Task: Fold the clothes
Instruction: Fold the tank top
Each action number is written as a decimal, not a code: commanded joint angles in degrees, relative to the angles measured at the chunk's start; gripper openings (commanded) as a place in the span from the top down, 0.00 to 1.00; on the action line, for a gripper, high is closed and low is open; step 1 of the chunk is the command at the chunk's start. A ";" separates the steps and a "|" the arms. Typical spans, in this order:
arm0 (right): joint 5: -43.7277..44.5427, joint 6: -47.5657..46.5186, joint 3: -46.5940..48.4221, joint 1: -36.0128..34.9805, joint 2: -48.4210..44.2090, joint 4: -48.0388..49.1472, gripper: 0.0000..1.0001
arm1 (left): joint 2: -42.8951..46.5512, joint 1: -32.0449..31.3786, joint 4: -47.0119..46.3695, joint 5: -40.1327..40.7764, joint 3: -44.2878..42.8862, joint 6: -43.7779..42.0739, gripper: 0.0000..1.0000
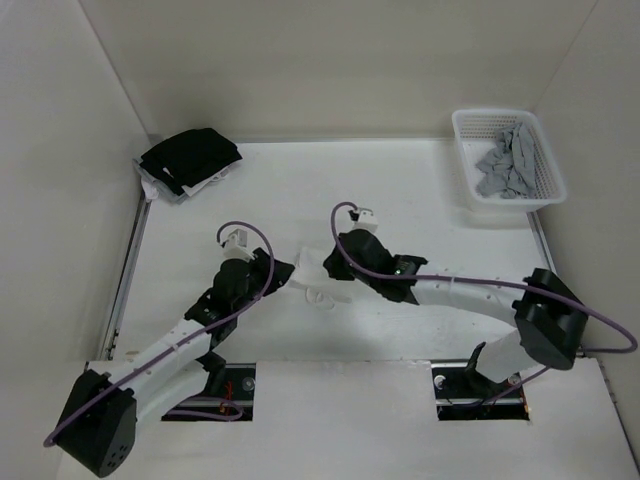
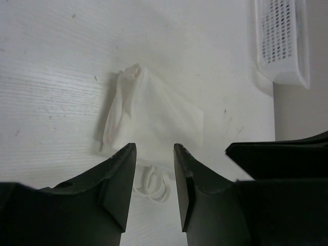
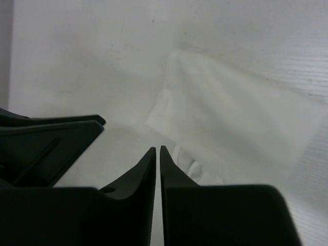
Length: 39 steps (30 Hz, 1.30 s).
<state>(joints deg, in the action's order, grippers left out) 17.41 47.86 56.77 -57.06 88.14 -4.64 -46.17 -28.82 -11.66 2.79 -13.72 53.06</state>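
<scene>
camisole (image 1: 314, 272) lies mid-counter as small folded bundle, between both arms. left gripper (image 2: 155, 148) at its edge, jaws spread, empty. right gripper (image 3: 158, 149) jaws almost pressed together, pinching nothing. step probably needs: tuck loose straps (image 2: 154, 185) under, pinch edge low, keep layers flat. left wrist and top views show strap loops spilling out. only top view shows basket (image 1: 462, 160) at far right corner, black stack (image 1: 190, 155) at far left.

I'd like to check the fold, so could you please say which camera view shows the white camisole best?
The left wrist view: the camisole lies sharp and nearly whole, its straps bunched at the near edge. The right wrist view shows it large but blurred; the top view gives only a small, partly covered patch.
</scene>
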 commanded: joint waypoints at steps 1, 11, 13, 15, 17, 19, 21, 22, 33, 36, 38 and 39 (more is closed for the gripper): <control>-0.01 1.01 -7.79 2.34 -4.80 8.67 0.96 | -3.47 -2.50 -5.56 -0.15 -3.42 -0.59 0.66; -3.35 -2.06 -29.34 12.71 -24.40 21.34 0.91 | 1.60 -0.24 3.91 3.62 -2.90 -5.94 0.61; -3.26 -3.20 -31.36 15.52 -28.09 21.34 0.85 | 4.23 1.87 7.51 4.33 -2.02 -6.82 0.60; -3.52 -4.17 -32.60 18.59 -30.82 21.08 0.77 | 6.35 4.07 10.76 4.42 -1.67 -7.79 0.59; -3.70 -5.40 -34.00 21.58 -33.72 21.43 0.63 | 8.54 6.79 14.11 4.33 -1.67 -8.32 0.57; -3.87 -6.45 -35.32 24.04 -35.22 22.39 0.60 | 10.39 8.82 15.61 3.46 -1.58 -8.24 0.55; -6.49 -6.46 -35.59 25.20 -34.97 23.19 0.75 | 10.84 8.48 14.05 2.14 -1.58 -7.62 0.54; -9.12 -6.11 -34.81 25.29 -33.92 23.54 0.82 | 10.06 7.60 11.86 1.27 -2.10 -7.27 0.54; -16.35 -2.77 -20.04 16.06 -6.16 28.98 0.99 | -22.54 -10.68 -14.17 5.13 -11.06 -6.91 0.94; -16.88 -1.63 -18.28 14.48 0.00 31.62 0.99 | -28.61 -9.29 -16.46 3.98 -12.12 -5.95 0.93; -16.36 -0.93 -18.01 14.21 2.73 32.59 0.98 | -29.94 -7.97 -17.25 3.98 -11.25 -5.77 0.92; -16.09 -0.31 -18.19 14.21 3.78 32.85 0.98 | -29.94 -7.27 -17.17 4.07 -10.55 -5.60 0.91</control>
<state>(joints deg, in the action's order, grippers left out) 1.69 45.60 36.75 -42.35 89.97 22.98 -76.03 -37.67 -22.55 6.63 -23.66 47.13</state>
